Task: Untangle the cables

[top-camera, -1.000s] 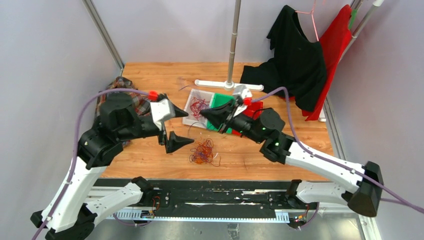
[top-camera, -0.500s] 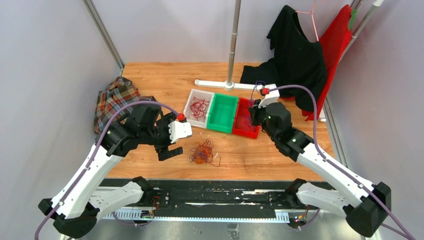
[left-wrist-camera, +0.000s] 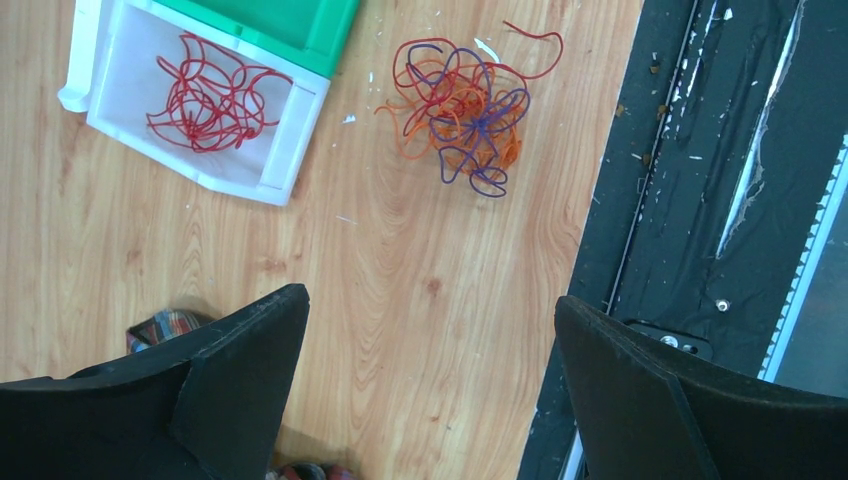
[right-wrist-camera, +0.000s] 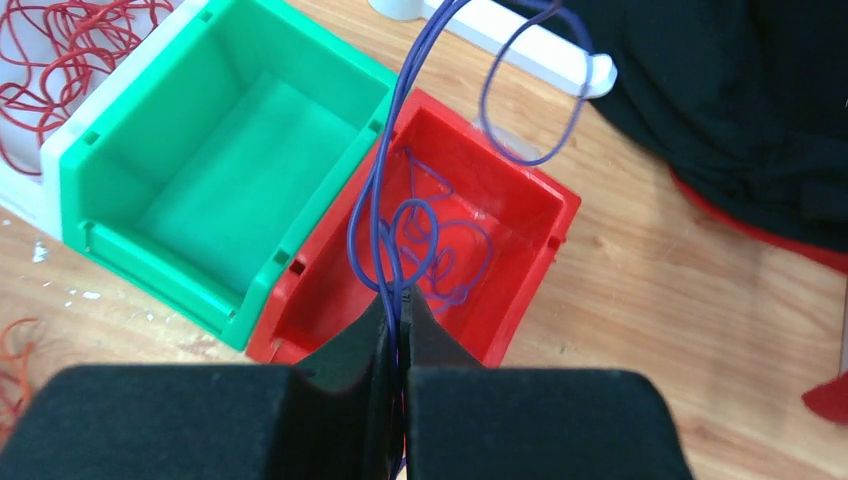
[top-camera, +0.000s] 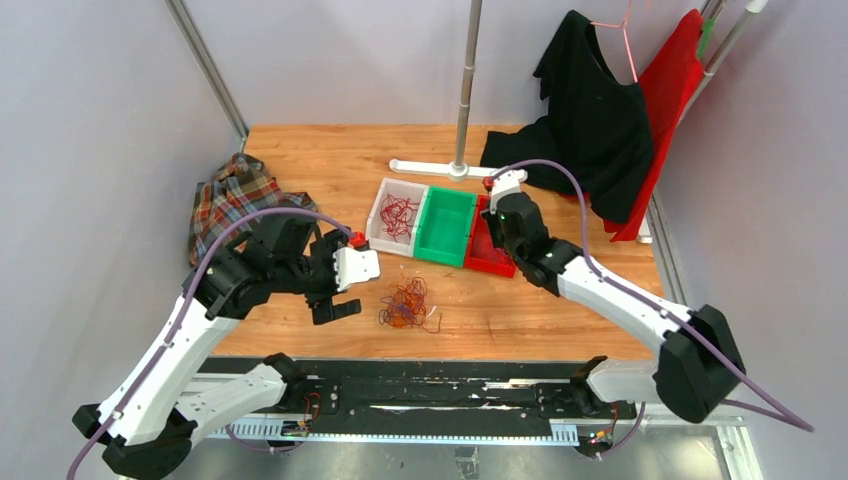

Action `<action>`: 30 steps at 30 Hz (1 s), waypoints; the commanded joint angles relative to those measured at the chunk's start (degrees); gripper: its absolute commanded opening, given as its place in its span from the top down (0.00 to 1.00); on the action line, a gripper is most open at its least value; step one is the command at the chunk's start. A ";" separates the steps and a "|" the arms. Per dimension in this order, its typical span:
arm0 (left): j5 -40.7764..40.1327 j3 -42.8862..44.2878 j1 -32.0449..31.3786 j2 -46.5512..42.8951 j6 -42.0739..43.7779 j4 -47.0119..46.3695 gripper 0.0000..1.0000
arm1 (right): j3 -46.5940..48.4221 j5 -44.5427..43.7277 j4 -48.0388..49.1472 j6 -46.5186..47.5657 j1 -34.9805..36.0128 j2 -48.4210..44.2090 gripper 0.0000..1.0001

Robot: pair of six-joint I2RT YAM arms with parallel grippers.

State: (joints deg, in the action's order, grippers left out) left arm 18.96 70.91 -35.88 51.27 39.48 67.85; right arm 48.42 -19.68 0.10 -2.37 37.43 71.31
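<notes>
A tangled clump of red, orange and purple cables (top-camera: 405, 303) (left-wrist-camera: 460, 105) lies on the wooden table in front of the bins. My left gripper (top-camera: 332, 288) (left-wrist-camera: 430, 300) hovers just left of the clump, open wide, with only bare wood between its fingers. Over the red bin (top-camera: 490, 262) (right-wrist-camera: 556, 222), my right gripper (top-camera: 503, 240) (right-wrist-camera: 400, 295) is shut on a thin purple cable (right-wrist-camera: 375, 215) that loops upward from the fingertips. More purple cable lies in the red bin. Red cables (top-camera: 398, 212) (left-wrist-camera: 205, 95) lie in the white bin (left-wrist-camera: 300, 150).
An empty green bin (top-camera: 446, 226) (right-wrist-camera: 230, 150) sits between the white and red bins. A plaid cloth (top-camera: 235, 195) lies at the left. A white pole stand (top-camera: 458, 168) and black and red garments (top-camera: 590, 110) are at the back right. A black rail (top-camera: 430, 385) borders the near edge.
The left gripper turned down toward the table and opened wider, beside the clump. The right arm swung from over the white and green bins to over the red bin, still shut.
</notes>
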 commanded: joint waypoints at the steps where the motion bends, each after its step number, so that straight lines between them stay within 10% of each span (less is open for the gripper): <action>1: 1.36 1.50 -0.33 -1.11 0.74 0.38 0.02 | 3.37 -1.87 7.55 7.95 -1.16 4.23 0.99; 21: 1.82 2.64 -0.33 -1.73 1.19 0.44 0.02 | -1.30 10.48 5.75 -2.33 -3.05 13.65 0.98; 30: 1.26 2.55 -0.33 -2.44 1.50 0.51 0.02 | 4.48 9.74 -2.24 -6.01 -4.34 12.32 0.57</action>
State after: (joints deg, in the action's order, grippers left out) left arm 19.90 72.03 -35.88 49.39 40.38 67.92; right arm 49.52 -10.07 2.22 -5.37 34.70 85.27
